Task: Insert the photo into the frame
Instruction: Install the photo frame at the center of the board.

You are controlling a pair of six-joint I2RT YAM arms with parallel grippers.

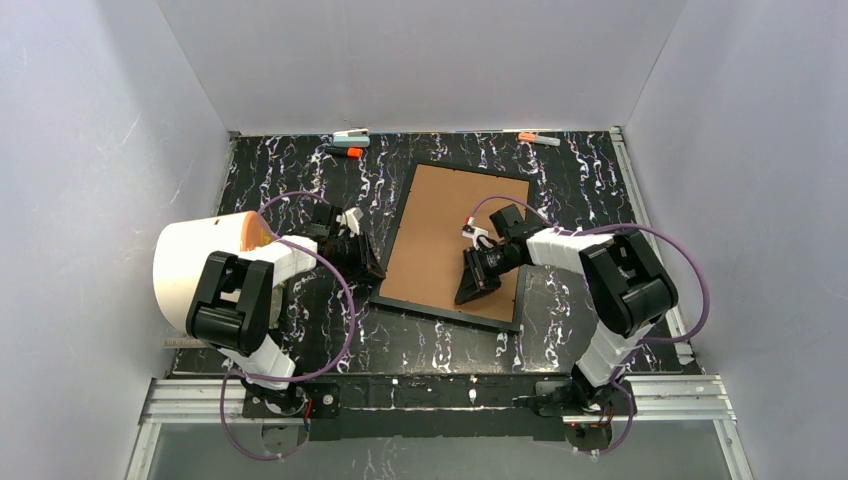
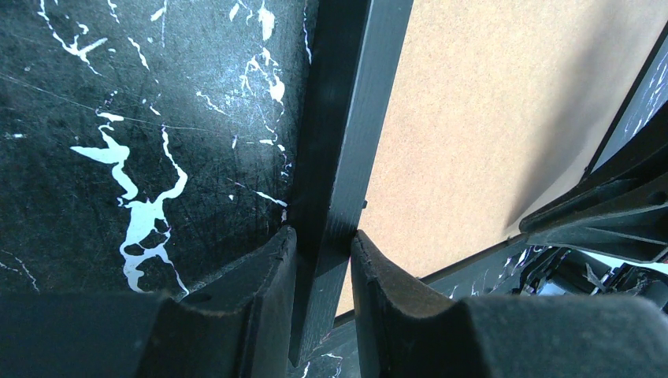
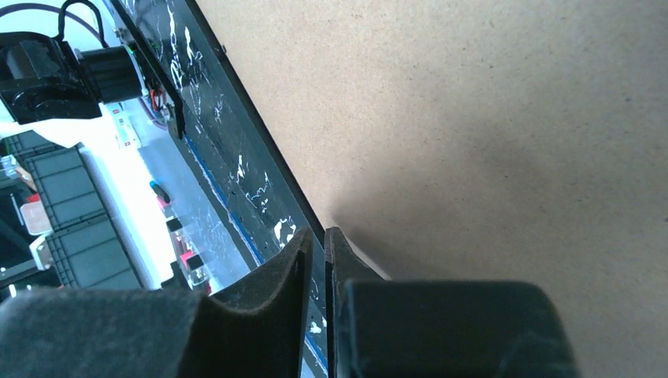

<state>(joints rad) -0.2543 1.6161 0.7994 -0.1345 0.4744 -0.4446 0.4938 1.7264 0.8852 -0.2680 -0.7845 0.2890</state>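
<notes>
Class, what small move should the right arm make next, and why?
Probably press the right gripper down on the brown backing board: its nearly shut fingertips sit at the board's edge beside the thin black rectangular picture frame, whose rail the left gripper clamps.

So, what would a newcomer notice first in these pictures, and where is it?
The brown backing board fills the black frame, lying in the middle of the black marbled table. The left jaws pinch the frame's left rail, and the right jaws, nearly together, sit at its near edge. A big white cylinder stands out at left.
</notes>
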